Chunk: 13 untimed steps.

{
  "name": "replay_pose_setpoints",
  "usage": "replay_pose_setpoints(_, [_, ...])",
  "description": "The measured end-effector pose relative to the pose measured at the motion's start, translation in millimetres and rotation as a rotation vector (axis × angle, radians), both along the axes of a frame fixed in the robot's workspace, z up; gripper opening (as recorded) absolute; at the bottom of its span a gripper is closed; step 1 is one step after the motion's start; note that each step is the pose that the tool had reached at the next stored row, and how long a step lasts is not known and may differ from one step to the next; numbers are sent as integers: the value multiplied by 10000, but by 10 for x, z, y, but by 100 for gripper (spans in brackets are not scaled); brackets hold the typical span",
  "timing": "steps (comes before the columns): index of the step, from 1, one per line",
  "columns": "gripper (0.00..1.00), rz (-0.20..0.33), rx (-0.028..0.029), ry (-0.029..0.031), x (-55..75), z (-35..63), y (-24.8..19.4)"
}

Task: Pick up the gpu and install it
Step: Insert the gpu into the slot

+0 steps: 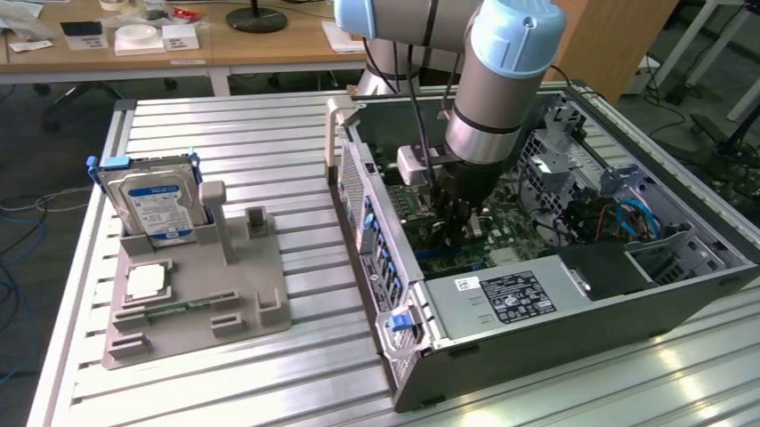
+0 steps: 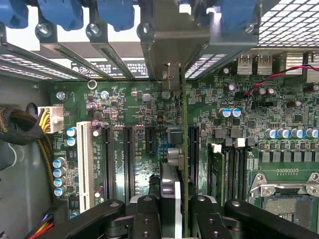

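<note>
The gpu (image 2: 182, 149) shows edge-on in the wrist view as a thin green-edged card with a dark body. It stands upright over the green motherboard (image 2: 124, 104), in line with a long black slot (image 2: 193, 149). Its pale metal bracket (image 2: 172, 74) reaches the case's rear slot openings. My gripper (image 2: 174, 206) is shut on the gpu, with a black finger (image 2: 147, 211) on each side of it. In the exterior view the gripper (image 1: 461, 213) is deep inside the open computer case (image 1: 356, 178), low over the board. Whether the card sits fully in the slot I cannot tell.
Other black slots (image 2: 127, 159), a white slot (image 2: 83, 164), memory sticks (image 2: 217, 169) and the processor socket (image 2: 286, 199) surround the card. Blue bracket clips (image 2: 65, 12) hang at the rear wall. A grey holder (image 1: 196, 302) left of the case holds a hard drive (image 1: 149, 200).
</note>
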<state>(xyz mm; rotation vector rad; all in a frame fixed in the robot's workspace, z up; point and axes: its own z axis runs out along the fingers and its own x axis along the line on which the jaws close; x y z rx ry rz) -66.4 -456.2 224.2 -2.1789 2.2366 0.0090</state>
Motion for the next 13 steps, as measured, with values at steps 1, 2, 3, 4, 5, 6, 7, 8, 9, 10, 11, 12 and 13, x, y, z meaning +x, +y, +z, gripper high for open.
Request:
replay_pose_setpoints(1, [28,0,0,1,0,-2,0])
replay_pose_setpoints(2, [28,0,-1,1,0,-3,0])
replay_pose_setpoints(3, [28,0,-2,2,0,-3,0])
replay_pose_setpoints(4, [28,1,0,1,0,-3,0])
replay_pose_setpoints(5, [28,0,2,0,0,-4,0])
replay_pose_setpoints(6, [28,0,1,1,0,-4,0])
replay_pose_setpoints(7, [28,0,-1,1,0,-3,0])
replay_pose_setpoints(8, [28,0,1,0,-2,-6,0])
replay_pose_setpoints(9, [28,0,2,1,-2,-6,0])
replay_pose_setpoints(10, [28,0,2,0,-2,-6,0])
replay_pose_setpoints(11, [28,-1,4,-1,-3,-7,-2])
replay_pose_setpoints(12, [28,-2,5,-1,-3,-7,-4])
replay_pose_setpoints(13, [28,-2,4,-1,-3,-7,-4])
